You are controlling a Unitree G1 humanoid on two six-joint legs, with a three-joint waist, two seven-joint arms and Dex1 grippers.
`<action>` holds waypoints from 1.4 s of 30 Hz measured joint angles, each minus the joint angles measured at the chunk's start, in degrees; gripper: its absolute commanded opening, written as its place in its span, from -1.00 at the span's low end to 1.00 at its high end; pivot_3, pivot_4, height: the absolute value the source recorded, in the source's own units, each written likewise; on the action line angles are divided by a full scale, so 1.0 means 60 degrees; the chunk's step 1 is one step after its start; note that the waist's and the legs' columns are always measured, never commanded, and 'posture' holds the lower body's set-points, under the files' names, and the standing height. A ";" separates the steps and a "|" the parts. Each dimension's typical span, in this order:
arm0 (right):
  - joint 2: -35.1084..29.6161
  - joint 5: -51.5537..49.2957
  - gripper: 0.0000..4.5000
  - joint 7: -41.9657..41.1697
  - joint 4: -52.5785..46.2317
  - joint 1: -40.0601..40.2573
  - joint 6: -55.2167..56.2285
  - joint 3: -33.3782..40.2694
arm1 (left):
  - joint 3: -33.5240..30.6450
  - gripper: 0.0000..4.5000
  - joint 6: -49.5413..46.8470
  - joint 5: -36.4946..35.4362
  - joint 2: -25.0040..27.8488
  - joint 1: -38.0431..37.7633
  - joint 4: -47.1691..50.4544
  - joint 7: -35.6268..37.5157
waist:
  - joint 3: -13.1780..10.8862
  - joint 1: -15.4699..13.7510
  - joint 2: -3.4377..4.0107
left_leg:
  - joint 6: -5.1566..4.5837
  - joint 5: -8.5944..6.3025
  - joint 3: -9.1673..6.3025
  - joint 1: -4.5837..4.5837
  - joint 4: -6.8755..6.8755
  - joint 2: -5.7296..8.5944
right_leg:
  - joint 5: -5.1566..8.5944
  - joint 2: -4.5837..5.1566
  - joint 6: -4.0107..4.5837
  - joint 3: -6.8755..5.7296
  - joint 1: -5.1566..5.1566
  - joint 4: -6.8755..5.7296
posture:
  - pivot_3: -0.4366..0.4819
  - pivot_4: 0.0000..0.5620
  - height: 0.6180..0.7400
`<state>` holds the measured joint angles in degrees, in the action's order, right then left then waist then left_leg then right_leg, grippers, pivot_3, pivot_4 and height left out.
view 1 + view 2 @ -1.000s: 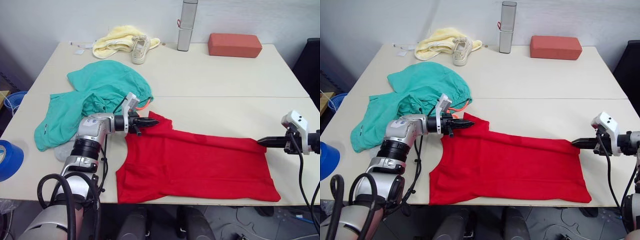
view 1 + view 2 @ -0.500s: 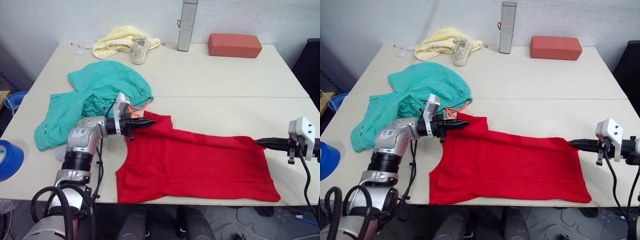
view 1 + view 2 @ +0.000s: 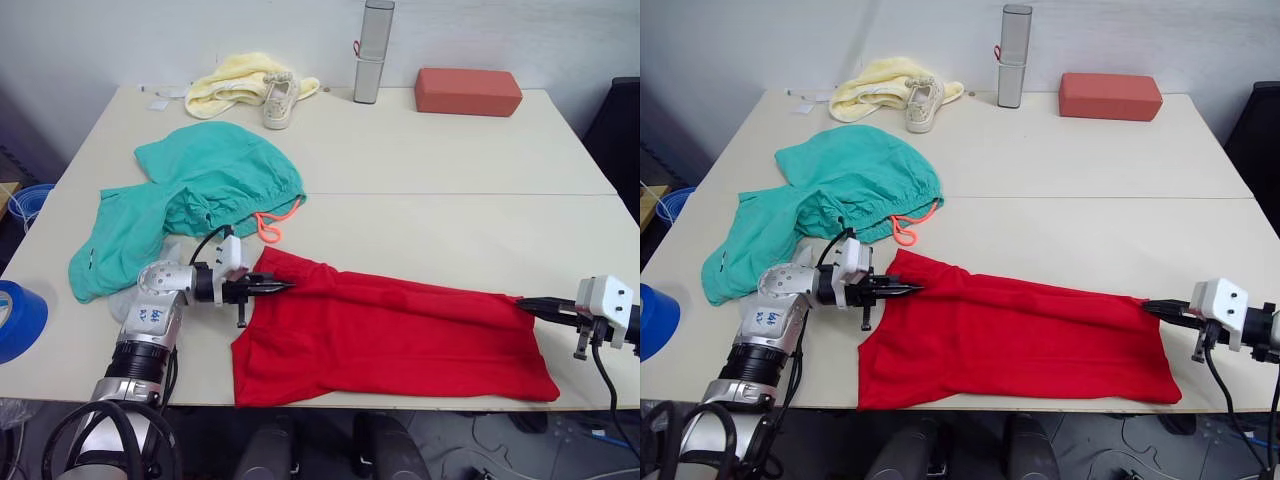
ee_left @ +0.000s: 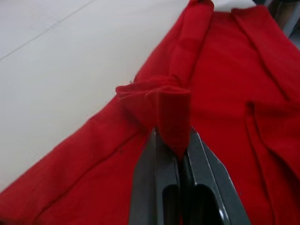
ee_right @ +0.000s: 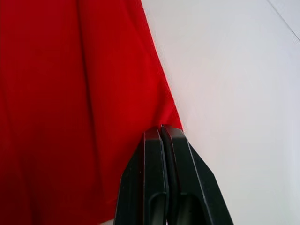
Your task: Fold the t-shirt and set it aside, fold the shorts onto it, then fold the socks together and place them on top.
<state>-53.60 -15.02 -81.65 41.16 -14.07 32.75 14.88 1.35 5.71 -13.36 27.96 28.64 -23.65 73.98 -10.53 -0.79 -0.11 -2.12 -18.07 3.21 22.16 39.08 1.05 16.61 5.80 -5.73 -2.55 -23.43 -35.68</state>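
Both jaws clamped on the t-shirt (image 3: 400, 330): left gripper (image 3: 283, 287) pinching its far left corner, right gripper (image 3: 527, 303) its far right corner. Shirt spread along the table's (image 3: 450, 160) near edge. Step: first lengthwise fold. Next: release both corners.

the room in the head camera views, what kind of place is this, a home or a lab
Probably a lab or test room rather than a home: two plain pale tables pushed together against a bare wall, with staged props such as a red block and a clear plastic container, and a blue tape roll at the table edge.
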 measured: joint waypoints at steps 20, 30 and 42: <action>0.0328 0.0075 -1.00 0.1059 0.0806 -0.1838 0.0380 -0.0183 | -0.0511 -1.00 0.0566 -0.0333 -0.0631 0.1969 -0.2252 -0.1164 | 0.0000 0.0141 0.0000 | -0.0004 0.0002 -0.0002 0.0008 -0.0001 -0.0003 | 0.0000 -0.0012 0.0000 -0.0054 0.0004 -0.0032 | -0.05 -0.47 1.00; 0.0351 -0.0050 -1.00 0.1186 0.0728 -0.1045 0.0741 -0.0162 | -0.0496 -1.00 0.1874 -0.0340 -0.0405 0.1275 -0.2535 -0.0420 | 0.0000 0.0152 0.0000 | -0.0004 0.0002 -0.0003 0.0009 -0.0004 -0.0006 | 0.0000 -0.0010 0.0000 -0.0043 0.0003 -0.0030 | -0.05 -0.47 1.00; 0.0350 -0.0125 -1.00 0.1443 0.0269 -0.0069 0.1877 -0.0150 | -0.0371 -1.00 0.2785 -0.0362 -0.0319 0.0356 -0.1968 0.0533 | 0.0001 0.0158 0.0001 | -0.0006 -0.0002 -0.0010 0.0007 -0.0004 -0.0006 | 0.0000 0.0000 0.0001 -0.0014 0.0005 0.0006 | -0.05 -0.47 1.00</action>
<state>-51.50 -15.77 -72.99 42.78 -14.49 44.01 13.98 -0.88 22.43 -15.53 26.04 30.77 -35.46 77.18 -10.52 0.16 -0.10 -2.16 -18.08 3.15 22.20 39.06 1.02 16.61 5.80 -5.73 -2.63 -23.40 -35.65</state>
